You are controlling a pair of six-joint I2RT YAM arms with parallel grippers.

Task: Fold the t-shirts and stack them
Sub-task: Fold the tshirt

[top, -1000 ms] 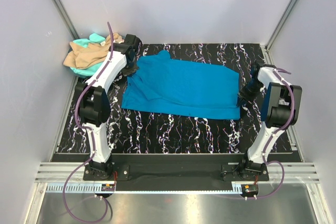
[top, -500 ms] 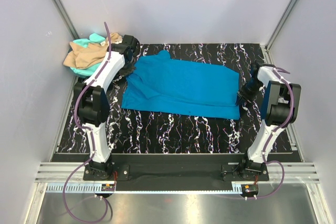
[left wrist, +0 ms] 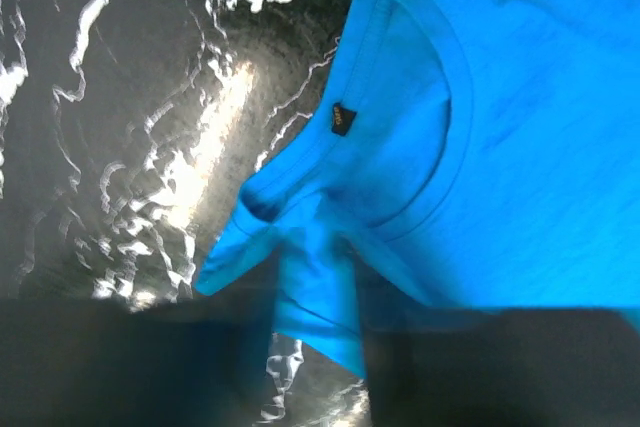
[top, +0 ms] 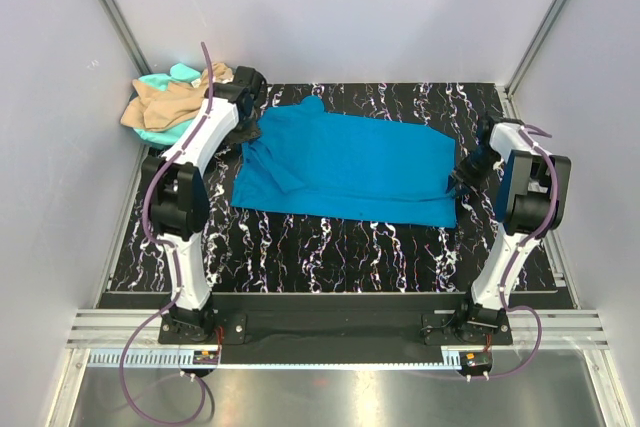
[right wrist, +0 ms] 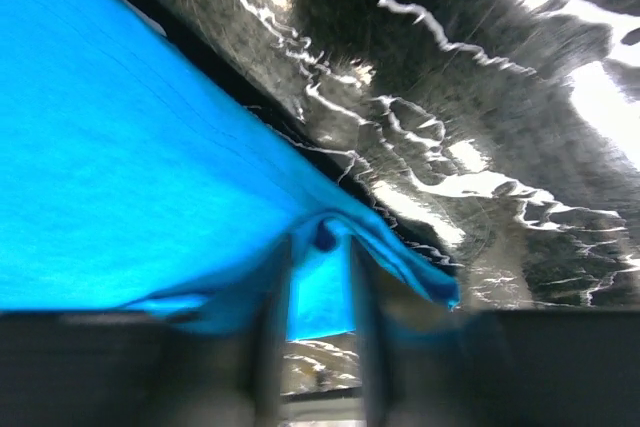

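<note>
Left wrist view: my left gripper (left wrist: pixel 315 347) is only a dark smear along the bottom edge, finger outlines unreadable. A fold of the blue t-shirt (left wrist: pixel 500 147) runs down between them; gripped or lying loose, can't tell. The shirt is cut off by the top and right edges.

Right wrist view: my right gripper (right wrist: pixel 318 332) is likewise blurred at the bottom. Cloth bunches between the fingers, hold unclear. The shirt runs off the left edge.

Top view: both grippers too small to read the jaws. Upper left, the tan shirt (top: pixel 165 102) covers most of the mint shirt (top: pixel 160 80); my left arm (top: pixel 205 132) hides the pile's right side.
</note>
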